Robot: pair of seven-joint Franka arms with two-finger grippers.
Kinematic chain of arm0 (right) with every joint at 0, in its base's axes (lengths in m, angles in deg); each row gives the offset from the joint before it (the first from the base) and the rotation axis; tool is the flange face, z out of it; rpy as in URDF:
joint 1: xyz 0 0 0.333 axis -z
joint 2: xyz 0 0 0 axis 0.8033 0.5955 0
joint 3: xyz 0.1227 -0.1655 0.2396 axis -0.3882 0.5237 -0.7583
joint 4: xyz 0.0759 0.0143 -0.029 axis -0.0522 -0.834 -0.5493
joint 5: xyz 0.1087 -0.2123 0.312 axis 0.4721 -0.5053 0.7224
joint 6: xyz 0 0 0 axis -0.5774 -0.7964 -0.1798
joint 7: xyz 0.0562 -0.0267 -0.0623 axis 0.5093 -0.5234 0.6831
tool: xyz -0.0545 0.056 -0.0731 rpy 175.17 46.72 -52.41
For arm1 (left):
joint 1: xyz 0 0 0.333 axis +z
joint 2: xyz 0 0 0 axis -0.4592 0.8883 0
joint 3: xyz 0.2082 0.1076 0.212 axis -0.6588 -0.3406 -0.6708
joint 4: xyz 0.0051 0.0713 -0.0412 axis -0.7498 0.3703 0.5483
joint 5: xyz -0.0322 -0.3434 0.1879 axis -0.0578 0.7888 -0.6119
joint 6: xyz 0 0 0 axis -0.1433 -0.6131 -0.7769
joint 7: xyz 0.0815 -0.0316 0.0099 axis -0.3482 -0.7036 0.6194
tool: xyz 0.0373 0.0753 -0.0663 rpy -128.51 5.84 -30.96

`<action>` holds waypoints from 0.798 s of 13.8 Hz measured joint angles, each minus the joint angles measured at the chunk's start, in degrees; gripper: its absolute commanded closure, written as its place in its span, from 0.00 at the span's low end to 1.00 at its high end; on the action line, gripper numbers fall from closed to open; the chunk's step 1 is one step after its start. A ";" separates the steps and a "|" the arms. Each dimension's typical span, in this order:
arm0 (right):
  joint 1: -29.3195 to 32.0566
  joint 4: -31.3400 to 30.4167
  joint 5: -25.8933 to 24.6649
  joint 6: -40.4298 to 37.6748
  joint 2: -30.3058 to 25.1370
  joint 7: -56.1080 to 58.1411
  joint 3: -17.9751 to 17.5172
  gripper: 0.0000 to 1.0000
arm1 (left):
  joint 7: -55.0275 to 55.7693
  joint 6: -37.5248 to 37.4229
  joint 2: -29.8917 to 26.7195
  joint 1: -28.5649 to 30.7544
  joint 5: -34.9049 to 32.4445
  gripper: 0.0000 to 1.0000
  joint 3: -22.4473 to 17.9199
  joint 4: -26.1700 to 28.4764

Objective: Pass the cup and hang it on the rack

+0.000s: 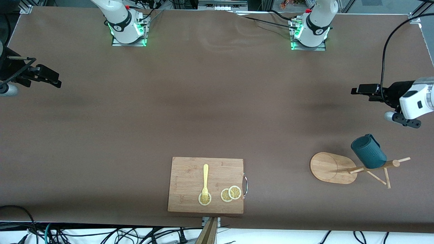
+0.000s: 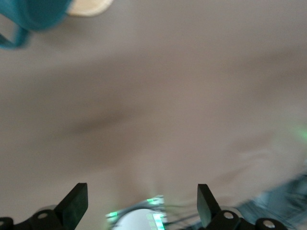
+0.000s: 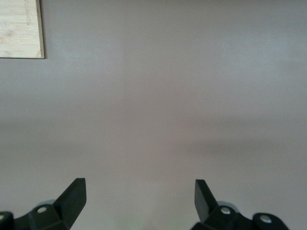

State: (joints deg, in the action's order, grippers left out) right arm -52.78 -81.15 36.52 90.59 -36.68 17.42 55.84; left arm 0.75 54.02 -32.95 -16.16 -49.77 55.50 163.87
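The dark teal cup (image 1: 368,151) hangs by the pole of the bamboo rack (image 1: 334,167), toward the left arm's end of the table and near the front camera. No gripper touches it. My left gripper (image 1: 364,90) hovers over bare table near the left arm's end, open and empty. Its wrist view shows open fingers (image 2: 74,203) with nothing between them, and a part of the cup (image 2: 33,14) beside the rack's base (image 2: 88,5). My right gripper (image 1: 51,78) hangs over the right arm's end, open and empty, fingers (image 3: 74,194) wide apart.
A rectangular wooden cutting board (image 1: 190,176) lies mid-table near the front edge, carrying a yellow fork (image 1: 205,179) and lemon slices (image 1: 231,194). A corner of the board (image 3: 19,28) shows in the right wrist view. Brown table surface stretches between the arms.
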 measured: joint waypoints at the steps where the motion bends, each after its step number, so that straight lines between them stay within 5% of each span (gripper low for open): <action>1: 0.00 0.00 0.00 0.00 0.00 0.00 0.00 0.00 | 0.22 0.90 -1.25 -4.54 -3.81 0.00 -2.37 -1.06; 3: 0.00 0.00 0.00 0.01 0.00 0.00 0.00 0.00 | 1.06 3.43 -2.99 -9.88 -7.05 0.00 -5.13 -2.72; 6: 0.00 0.00 0.00 0.01 0.00 0.00 0.00 0.00 | 1.12 6.33 -4.76 -10.38 -7.28 0.00 -6.03 -3.98; 11: 0.00 0.00 0.00 0.02 0.01 0.00 0.00 0.00 | 15.86 1.23 -9.05 -10.59 -7.26 0.00 -5.40 -3.73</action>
State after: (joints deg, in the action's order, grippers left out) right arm -52.78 -81.15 36.52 90.62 -36.67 17.42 55.83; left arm 16.61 55.25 -42.00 -26.75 -57.03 50.09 160.15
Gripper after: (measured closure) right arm 0.000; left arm 0.000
